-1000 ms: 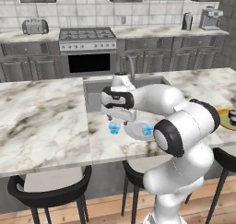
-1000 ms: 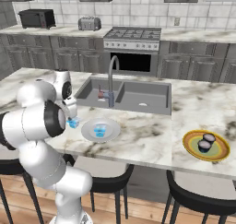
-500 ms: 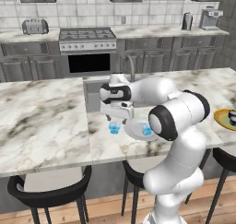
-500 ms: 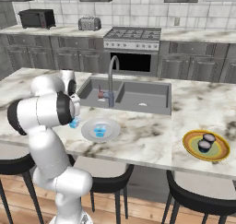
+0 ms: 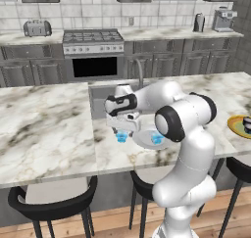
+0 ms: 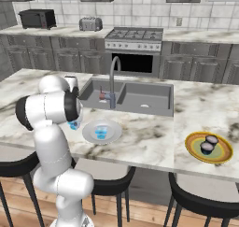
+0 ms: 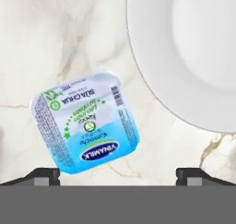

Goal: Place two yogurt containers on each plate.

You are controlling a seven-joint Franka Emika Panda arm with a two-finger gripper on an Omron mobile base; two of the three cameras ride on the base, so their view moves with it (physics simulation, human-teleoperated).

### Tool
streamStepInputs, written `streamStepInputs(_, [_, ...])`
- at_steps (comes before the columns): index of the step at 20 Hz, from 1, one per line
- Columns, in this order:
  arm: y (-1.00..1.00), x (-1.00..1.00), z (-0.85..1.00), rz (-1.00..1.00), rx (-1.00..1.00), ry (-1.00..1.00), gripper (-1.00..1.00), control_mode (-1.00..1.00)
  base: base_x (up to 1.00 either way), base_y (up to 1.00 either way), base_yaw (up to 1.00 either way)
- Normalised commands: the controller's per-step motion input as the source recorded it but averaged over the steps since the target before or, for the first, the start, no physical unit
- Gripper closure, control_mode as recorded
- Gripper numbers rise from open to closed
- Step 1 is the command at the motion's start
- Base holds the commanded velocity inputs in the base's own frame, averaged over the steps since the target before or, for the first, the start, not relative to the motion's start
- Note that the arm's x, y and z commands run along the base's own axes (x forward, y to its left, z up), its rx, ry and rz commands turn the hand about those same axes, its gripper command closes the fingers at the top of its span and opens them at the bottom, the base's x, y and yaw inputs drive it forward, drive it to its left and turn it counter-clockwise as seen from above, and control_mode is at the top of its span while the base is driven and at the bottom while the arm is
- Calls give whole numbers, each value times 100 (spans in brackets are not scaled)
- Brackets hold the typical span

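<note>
The gripper (image 7: 118,174) is being held directly above a light blue yogurt cup (image 7: 84,121), with its jaws spread wide and nothing between them; the two fingertips (image 7: 44,175) are being seen on either side of the cup's lower edge. This stance is judged to be preparation for a top-down grasp, the wide opening being needed to clear the cup's square lid.

All positions are being given relative to the grey-white plate (image 6: 88,133). The cup under the gripper (image 5: 121,137) is sitting on the marble counter (image 5: 44,134) just beside the plate's rim, apart from it and upright, on the side away from the orange-yellow plate. A second light blue cup (image 6: 101,130) is sitting inside the plate, near its centre. The first cup is therefore judged to be the one outstanding item for this plate, and its nearness to the rim is keeping the required transfer short.

The orange-yellow plate (image 6: 223,156) is lying well apart from the grey-white plate, further along the counter beyond the sink (image 6: 126,96), and is carrying two dark cups (image 6: 208,145), so that plate is being considered complete.

Risk is being noted: the cup is lying rotated against the line of the fingers, so a corner may be caught first and the cup pushed toward the plate rim.
</note>
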Motion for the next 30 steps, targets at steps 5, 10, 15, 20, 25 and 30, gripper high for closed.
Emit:
streamStepInputs(5, [0, 3, -28, 0, 0, 0, -100, -100, 0, 0, 0])
streamStepInputs(10, [0, 0, -26, 0, 0, 0, -100, -100, 0, 0, 0])
streamStepInputs(15, [0, 3, -24, 0, 0, -3, -100, -100, 0, 0, 0])
streamStepInputs(20, [0, 4, -28, 2, 0, -6, -100, -100, 0, 0, 0])
streamStepInputs(25, [-9, 4, -12, 2, 0, -12, 100, -100, 0, 0, 0])
streamStepInputs(30, [-22, -4, 2, 1, 3, -21, 100, -100, 0, 0, 0])
